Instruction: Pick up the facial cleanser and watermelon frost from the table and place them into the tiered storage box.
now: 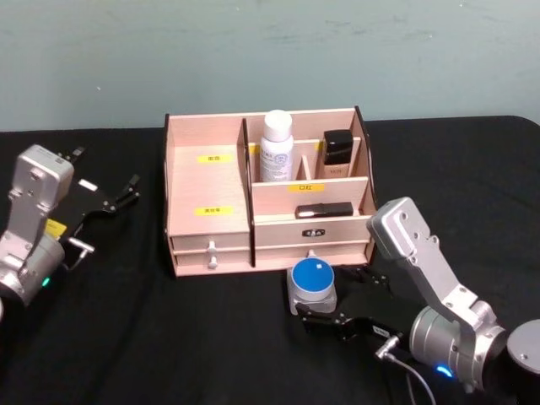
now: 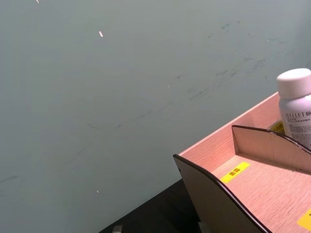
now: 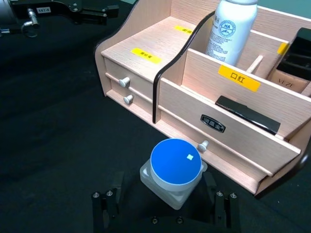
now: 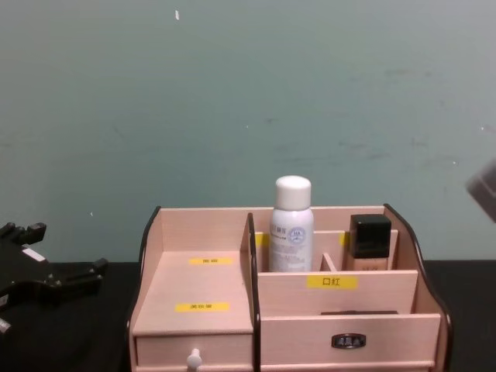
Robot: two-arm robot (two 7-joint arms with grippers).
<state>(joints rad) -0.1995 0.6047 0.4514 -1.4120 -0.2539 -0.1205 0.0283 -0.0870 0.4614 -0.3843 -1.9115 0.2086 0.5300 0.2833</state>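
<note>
Head view: the right gripper (image 1: 333,297) is spread around the jar (image 1: 313,283), just before the box's (image 1: 211,181) drawers. The left gripper (image 1: 105,218) is released, well left. Left wrist view: the box is cut off. Right wrist view: a gap shows beside the jar. Chest view: the bottle (image 4: 292,225) stands in a rear compartment.

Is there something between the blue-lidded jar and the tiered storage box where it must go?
Nothing visible. The jar stands directly before the box's drawers, between the right gripper's open fingers; it only needs lifting over the front edge.
</note>
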